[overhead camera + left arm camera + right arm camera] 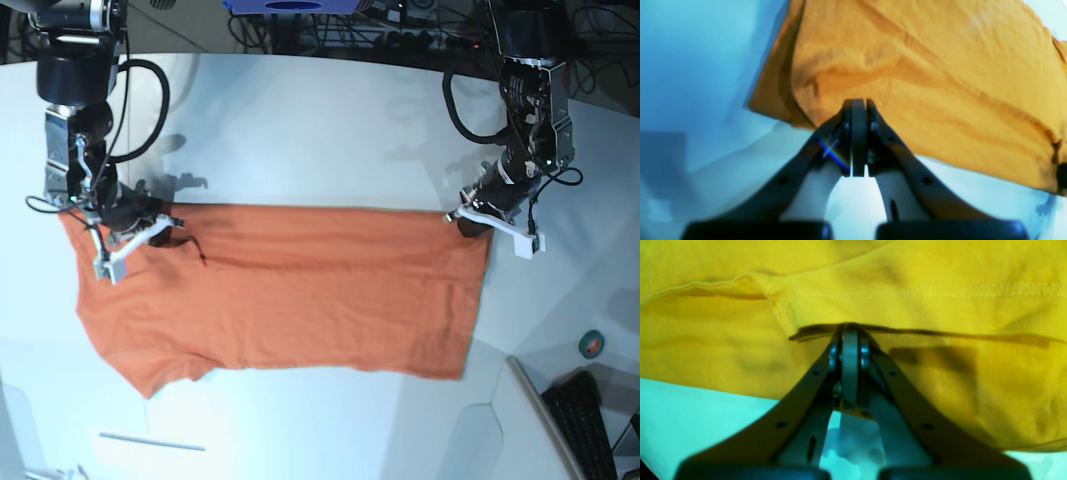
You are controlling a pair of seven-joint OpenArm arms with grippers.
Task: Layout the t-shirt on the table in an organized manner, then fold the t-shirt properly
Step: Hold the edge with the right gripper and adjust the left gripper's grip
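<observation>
The orange t-shirt (300,290) lies spread flat across the white table (320,130), its far edge drawn in a straight line between the two arms. My left gripper (457,215) sits at the shirt's far right corner. In the left wrist view its jaws (858,100) are shut, tips on the edge of the t-shirt (940,83). My right gripper (172,224) is at the far left end of that edge. Seen from the right wrist, this gripper (850,328) is shut on a stitched hem fold of the t-shirt (923,296). One sleeve hangs toward the near left.
A green tape roll (592,344) and a dark keyboard (590,420) sit at the near right of the table. Cables and a blue object (290,5) line the far side. A thin white strip (150,440) lies near the front left.
</observation>
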